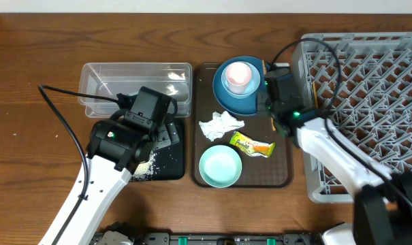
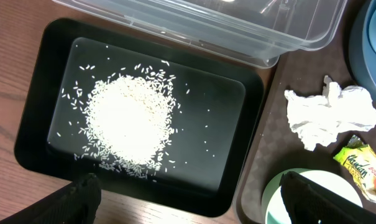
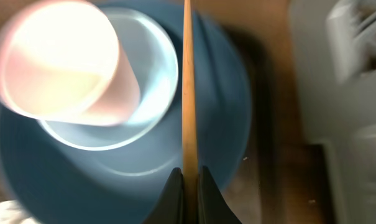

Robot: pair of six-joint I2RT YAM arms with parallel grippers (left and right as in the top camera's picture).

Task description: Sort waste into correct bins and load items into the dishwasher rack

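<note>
Chopstick (image 3: 189,81) is clamped in the right hand (image 3: 189,176), long axis pointing straight ahead, with the dishwasher rack (image 1: 376,68) just to the right.

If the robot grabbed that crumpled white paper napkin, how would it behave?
The crumpled white paper napkin would probably squash and flop rather than hold shape, given its loose folds. It looks very light, so a nudge would likely slide it across the brown serving tray.

White arm links (image 1: 90,194), black wrist housings (image 1: 148,109), black left tool (image 2: 194,200), black cables (image 1: 42,87), green LED (image 1: 295,114).
</note>
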